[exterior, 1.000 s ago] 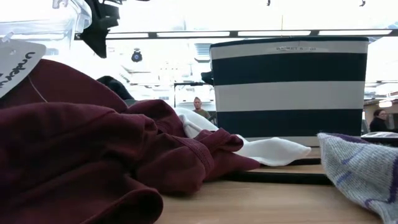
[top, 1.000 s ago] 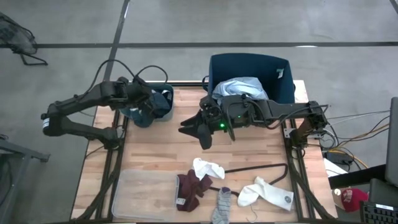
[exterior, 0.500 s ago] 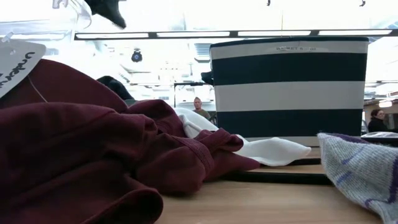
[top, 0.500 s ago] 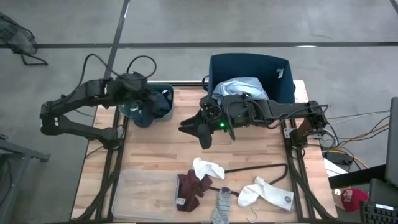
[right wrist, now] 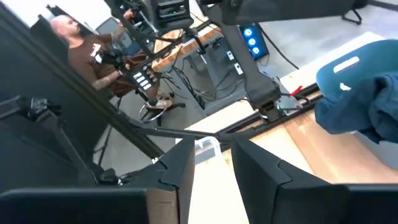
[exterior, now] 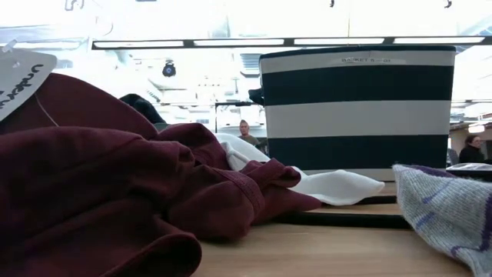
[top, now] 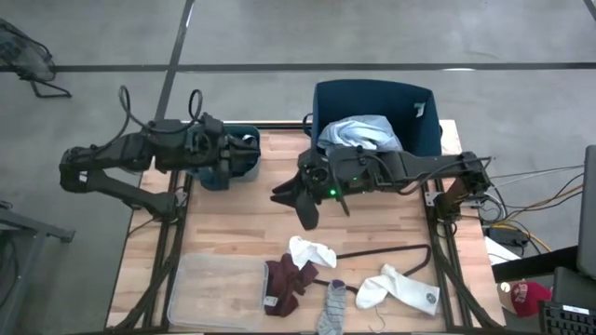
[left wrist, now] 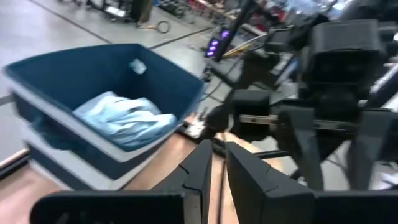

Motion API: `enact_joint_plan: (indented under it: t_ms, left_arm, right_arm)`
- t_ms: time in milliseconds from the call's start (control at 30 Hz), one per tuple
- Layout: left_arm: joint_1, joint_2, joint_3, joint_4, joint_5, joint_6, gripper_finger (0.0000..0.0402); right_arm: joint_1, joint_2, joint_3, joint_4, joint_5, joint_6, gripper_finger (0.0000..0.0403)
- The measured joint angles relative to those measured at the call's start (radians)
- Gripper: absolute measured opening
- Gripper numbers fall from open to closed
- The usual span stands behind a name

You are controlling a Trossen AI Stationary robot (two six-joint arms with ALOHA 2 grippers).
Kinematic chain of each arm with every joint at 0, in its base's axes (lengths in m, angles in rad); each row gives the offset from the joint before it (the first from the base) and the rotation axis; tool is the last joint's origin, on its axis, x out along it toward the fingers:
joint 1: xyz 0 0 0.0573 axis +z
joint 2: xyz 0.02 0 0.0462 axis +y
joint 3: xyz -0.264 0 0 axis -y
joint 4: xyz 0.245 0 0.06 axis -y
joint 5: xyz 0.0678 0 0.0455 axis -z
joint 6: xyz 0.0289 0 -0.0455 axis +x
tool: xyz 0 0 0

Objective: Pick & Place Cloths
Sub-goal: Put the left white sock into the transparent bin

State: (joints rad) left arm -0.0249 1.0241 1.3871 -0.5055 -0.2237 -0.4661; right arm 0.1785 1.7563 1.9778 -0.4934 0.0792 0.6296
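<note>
Several cloths lie scattered in the high view: a light blue shirt (top: 358, 130) is bunched in the dark blue bin (top: 424, 135) at the upper middle of the frame, dark navy clothes (top: 244, 160) are heaped at the table's upper-left corner, and along the lower edge a white sock (top: 310, 251), a maroon piece (top: 287, 283), a grey sock (top: 332, 307) and a second white sock (top: 399, 288) form a loose row running left to right. The grey sock's long axis points toward the bottom edge; the second white sock lies slanted, its cuff toward the lower right. A thin black hanger (top: 391, 251) runs across between the socks, and a clear tray (top: 209, 288) sits at lower left, just beside the maroon piece. The left gripper (top: 221, 158) is raised high above the navy heap, its fingers (left wrist: 239, 174) nearly together with only a narrow slit, nothing seen between them. The right gripper (top: 300, 200) hangs over bare wood at centre, fingers (right wrist: 264, 180) a modest gap apart, holding nothing
</note>
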Motion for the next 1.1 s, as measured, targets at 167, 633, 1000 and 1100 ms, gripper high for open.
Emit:
enact_joint_plan:
  t_ms: [167, 633, 1000, 1100]
  left_arm:
    - [-0.049, 0.000, 0.000, 0.048, 0.000, -0.035, 0.0053]
    - [-0.104, 0.020, 0.000, 0.125, 0.007, -0.045, 0.0053]
    - [-0.120, 0.024, 0.000, 0.115, 0.005, -0.119, 0.0053]
    - [-0.121, 0.026, -0.001, 0.144, 0.005, -0.113, 0.0053]
  right_arm:
    - [0.016, -0.006, 0.000, 0.003, -0.001, -0.053, 0.0071]
    - [0.034, -0.007, 0.000, 0.003, 0.001, -0.062, 0.0010]
    - [0.031, -0.013, -0.004, -0.056, 0.001, -0.046, 0.0008]
    - [0.032, -0.008, -0.005, -0.057, -0.002, 0.020, 0.0008]
